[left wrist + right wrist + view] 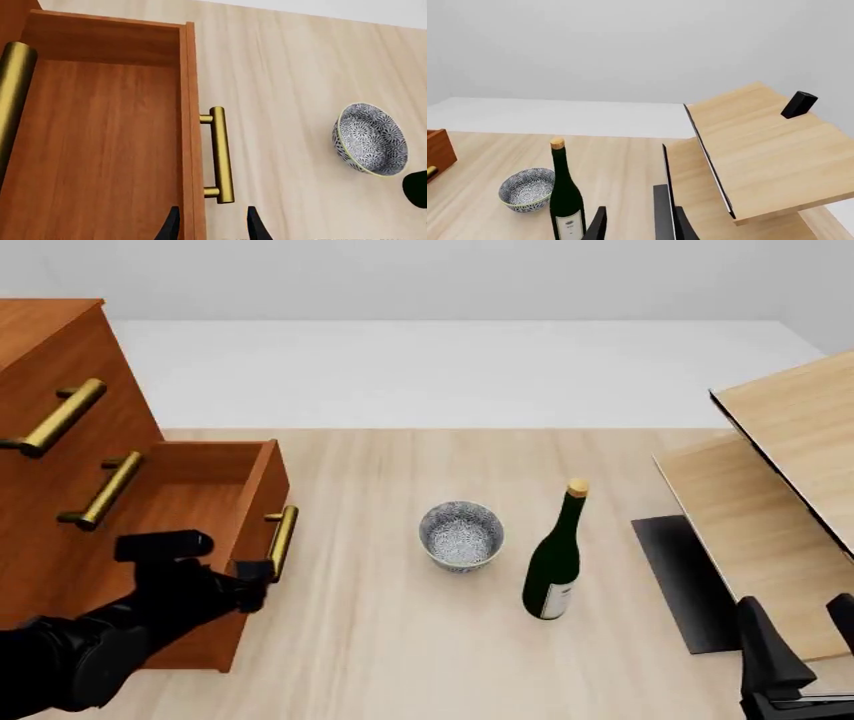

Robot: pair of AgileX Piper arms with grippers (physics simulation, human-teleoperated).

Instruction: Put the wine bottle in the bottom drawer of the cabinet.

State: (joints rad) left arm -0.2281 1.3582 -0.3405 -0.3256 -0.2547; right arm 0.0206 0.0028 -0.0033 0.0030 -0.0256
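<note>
Bottom drawer [200,502] pulled out of cabinet [54,360], ready for loading. Left fingers [212,225] parted astride drawer front near handle [220,155], gripping nothing. Wine bottle [554,555] upright on desk [387,640] beside bowl [462,534]. Right fingers [634,222] apart, empty, facing bottle.

Upright wine bottle [566,197], dark green, tan cork, white label, just beside speckled bowl [527,190] on light-wood table [620,165]; pale wood furniture [760,150] with small black block [798,104] on top; right gripper [639,225] fingertips apart, holding nothing.
</note>
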